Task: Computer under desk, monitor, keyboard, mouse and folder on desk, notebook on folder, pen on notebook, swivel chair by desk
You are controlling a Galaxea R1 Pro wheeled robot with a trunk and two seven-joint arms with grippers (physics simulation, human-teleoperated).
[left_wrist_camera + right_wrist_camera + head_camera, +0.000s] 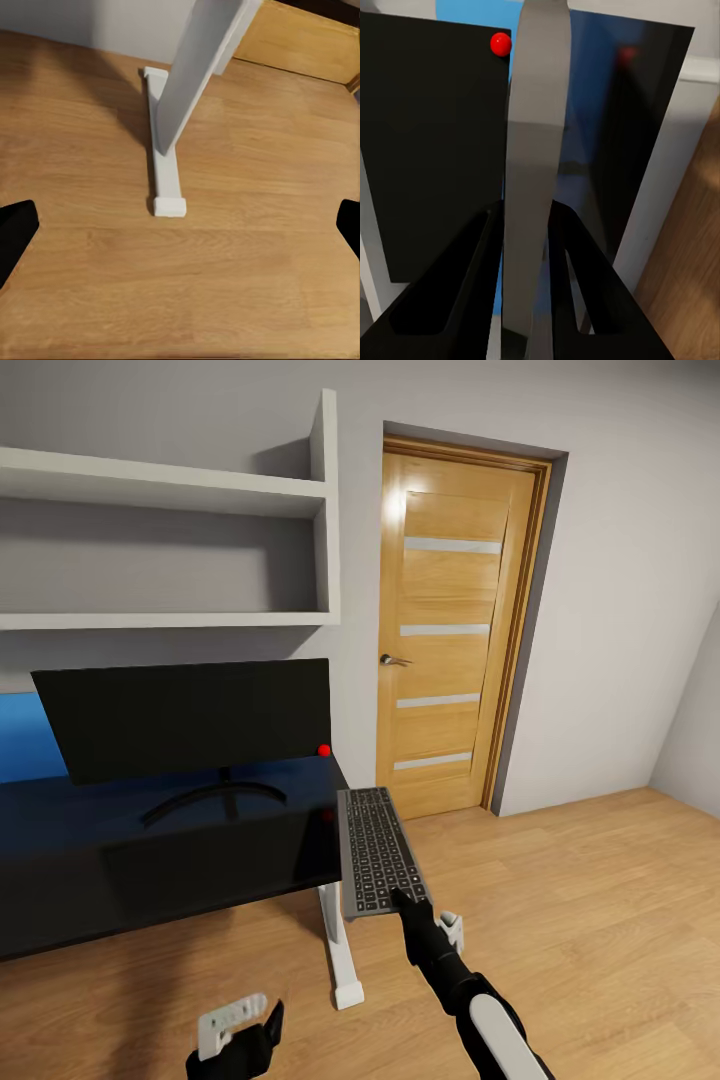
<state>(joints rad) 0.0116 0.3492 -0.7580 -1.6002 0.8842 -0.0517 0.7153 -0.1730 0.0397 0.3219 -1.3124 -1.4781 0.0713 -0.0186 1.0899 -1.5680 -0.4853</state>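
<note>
Desk (pixel 150 860) top glossy black, reflective, floor (pixel 560 920) smooth light wood planks, door (pixel 455 630) varnished wood, keyboard (pixel 380 850) matt grey, shelves (pixel 160 550) matt white.

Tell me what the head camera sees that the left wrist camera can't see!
Head view alone: the monitor on the desk, the keyboard held in the right hand beside the desk's edge, the wooden door and the wall shelves. Both: part of the open left hand, the desk's white leg and the wooden floor.
</note>
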